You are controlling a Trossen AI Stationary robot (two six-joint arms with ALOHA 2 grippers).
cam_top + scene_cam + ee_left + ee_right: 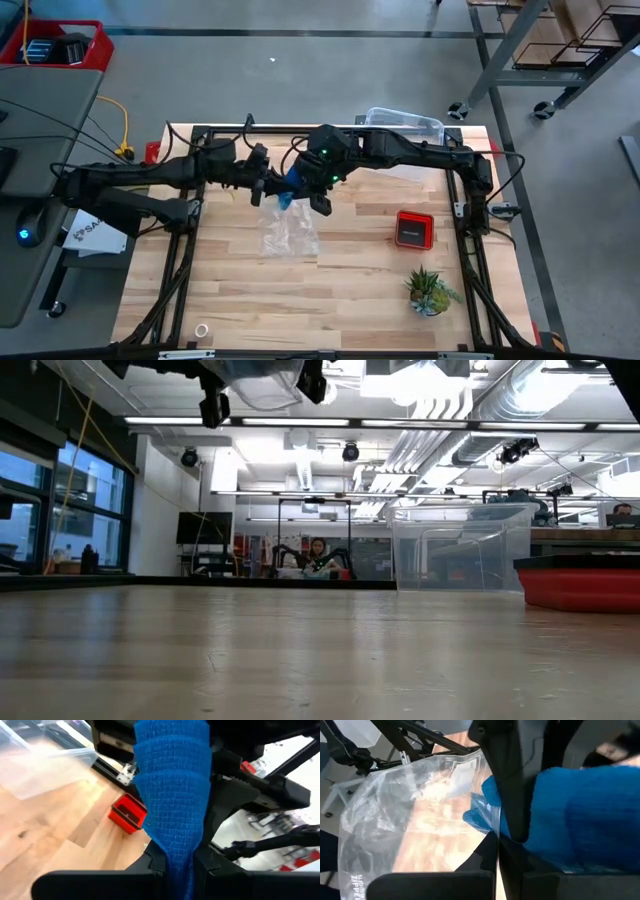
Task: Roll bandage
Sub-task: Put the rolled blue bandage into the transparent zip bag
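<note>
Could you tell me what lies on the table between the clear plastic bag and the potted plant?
Nothing: in the high view, bare wood runs from the clear plastic bag to the potted plant; the red-and-black device sits off that line.

Both arms reach inward above the table's middle; left gripper (177, 870) and right gripper (497, 850) meet, fingers pinched (left clamped on blue fabric, right on the clear plastic bag).

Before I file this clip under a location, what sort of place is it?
Probably a robotics lab or workshop: a wooden table inside a black frame, exposed ceiling ducts, and wheeled metal racks on a bare concrete floor.
</note>
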